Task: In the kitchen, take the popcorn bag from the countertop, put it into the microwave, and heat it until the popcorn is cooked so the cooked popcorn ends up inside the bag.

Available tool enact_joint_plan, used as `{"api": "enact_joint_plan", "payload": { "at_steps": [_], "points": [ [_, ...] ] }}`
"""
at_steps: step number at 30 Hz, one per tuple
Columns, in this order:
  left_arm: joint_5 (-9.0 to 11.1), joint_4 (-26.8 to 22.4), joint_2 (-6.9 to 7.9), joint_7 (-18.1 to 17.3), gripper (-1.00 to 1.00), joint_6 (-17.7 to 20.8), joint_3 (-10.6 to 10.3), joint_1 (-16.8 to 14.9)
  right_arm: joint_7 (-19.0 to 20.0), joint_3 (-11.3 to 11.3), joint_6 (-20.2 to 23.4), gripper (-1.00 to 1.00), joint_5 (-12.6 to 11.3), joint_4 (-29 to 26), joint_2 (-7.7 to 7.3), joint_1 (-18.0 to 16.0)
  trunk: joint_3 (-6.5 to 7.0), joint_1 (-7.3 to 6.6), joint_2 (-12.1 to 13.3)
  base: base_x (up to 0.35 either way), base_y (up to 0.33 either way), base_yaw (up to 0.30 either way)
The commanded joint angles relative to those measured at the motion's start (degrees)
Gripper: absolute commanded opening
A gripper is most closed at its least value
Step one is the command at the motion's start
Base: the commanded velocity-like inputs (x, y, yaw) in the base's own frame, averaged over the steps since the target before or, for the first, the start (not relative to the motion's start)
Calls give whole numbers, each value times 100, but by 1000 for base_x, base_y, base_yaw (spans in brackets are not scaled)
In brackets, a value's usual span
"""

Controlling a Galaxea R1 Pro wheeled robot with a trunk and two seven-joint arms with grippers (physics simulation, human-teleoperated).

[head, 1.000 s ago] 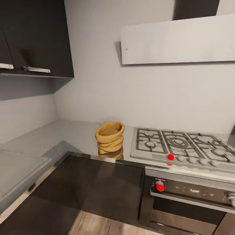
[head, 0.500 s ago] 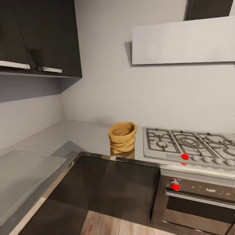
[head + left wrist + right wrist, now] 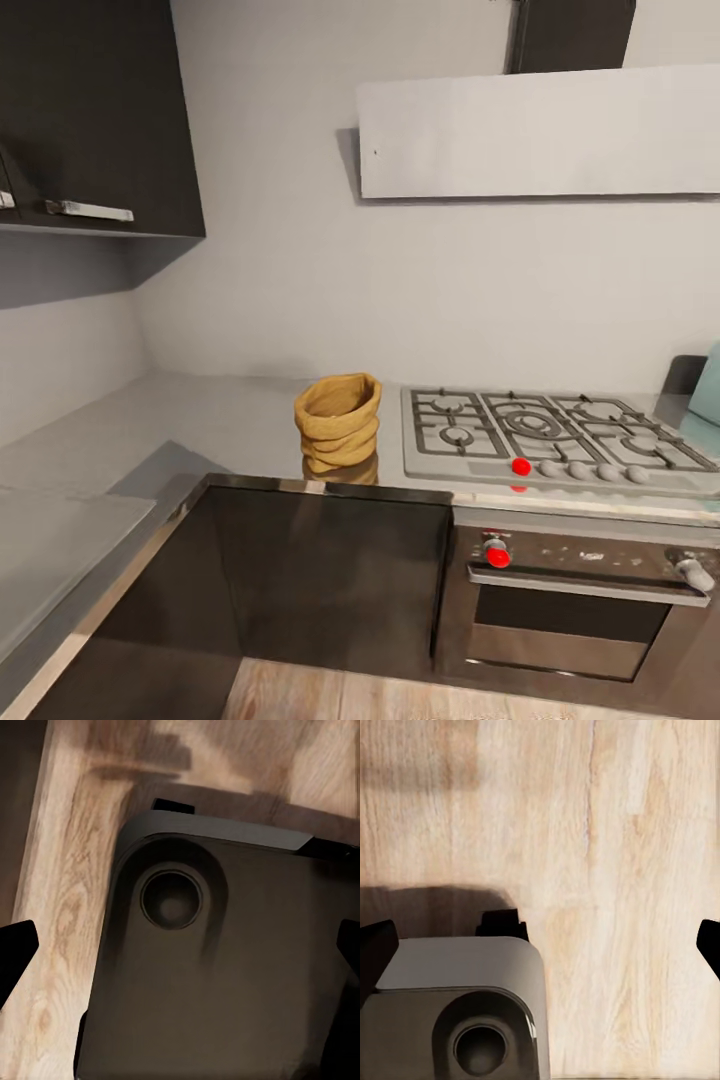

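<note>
- Bag (image 3: pixel 338 421): sitting upright on the countertop (image 3: pixel 200 425), just beside the hob (image 3: pixel 545 440); not yet taken.
- Microwave (image 3: pixel 706 385): a mint edge peeking in past the hob.
- Left gripper (image 3: pixel 180 960), right gripper (image 3: pixel 540 945): hanging over the wood floor (image 3: pixel 607 832), fingers spread wide, carrying nothing.
- Everything is waiting: grasping, loading, heating.

Tan popcorn bag (image 3: pixel 338 421), grey countertop (image 3: pixel 220 425), red knob (image 3: pixel 521 466).

Popcorn bag (image 3: pixel 338 422): upright near the table (image 3: pixel 190 425) front edge, bare surface at its left and behind. Gas hob (image 3: pixel 540 435) just beside, right. Wall cabinet (image 3: pixel 95 110) and hood (image 3: pixel 540 130) overhang well above.
</note>
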Motion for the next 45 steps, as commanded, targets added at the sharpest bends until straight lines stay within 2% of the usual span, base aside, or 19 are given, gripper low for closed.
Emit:
{"api": "enact_joint_plan", "payload": {
  "at_steps": [1,12,34,45],
  "points": [
    [38,-1,-2,7,100,-15,9,-1,-22,-49,-31,100,59,17,0,-7,-6,0,-3,0,0,-249],
    [38,-3,-4,7,100,-19,4,-1,-14,-40,-24,100,94,14,-48,-9,-6,0,-3,0,0,-104],
    [31,-4,-2,-2,100,-14,-12,1,-60,-40,-41,100,89,8,6,-10,-6,0,-3,0,0,0],
    [47,-9,-2,-2,100,2,0,-1,-40,-42,-11,100,88,8,33,-10,192,-242,438,0,0,0]
  ]
}}
